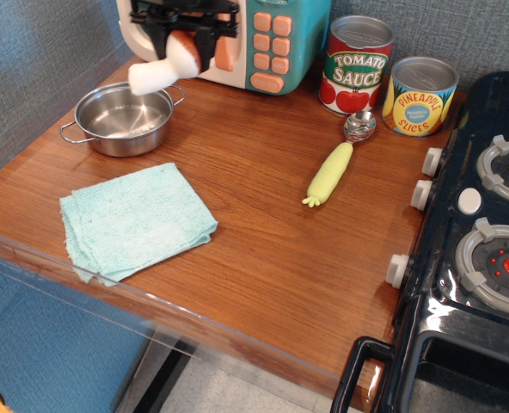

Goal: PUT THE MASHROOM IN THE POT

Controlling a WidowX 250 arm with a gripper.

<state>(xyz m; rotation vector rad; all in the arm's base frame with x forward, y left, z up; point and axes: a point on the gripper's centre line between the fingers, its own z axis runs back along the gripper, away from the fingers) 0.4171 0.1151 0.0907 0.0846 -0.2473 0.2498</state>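
The gripper [188,39] hung above the pot's [123,118] far rim, fingers clamped on the mashroom's [162,69] cap end, stem slanting down-left. Released there, the stem might strike the rim and tumble onto the worktop [263,232].

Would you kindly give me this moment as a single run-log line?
gripper: shut on mashroom | position: held above pot's far rim | pot: empty | step: not released

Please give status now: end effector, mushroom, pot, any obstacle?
End effector shut on mushroom, above pot's far rim. Pot empty. Nothing in the way.
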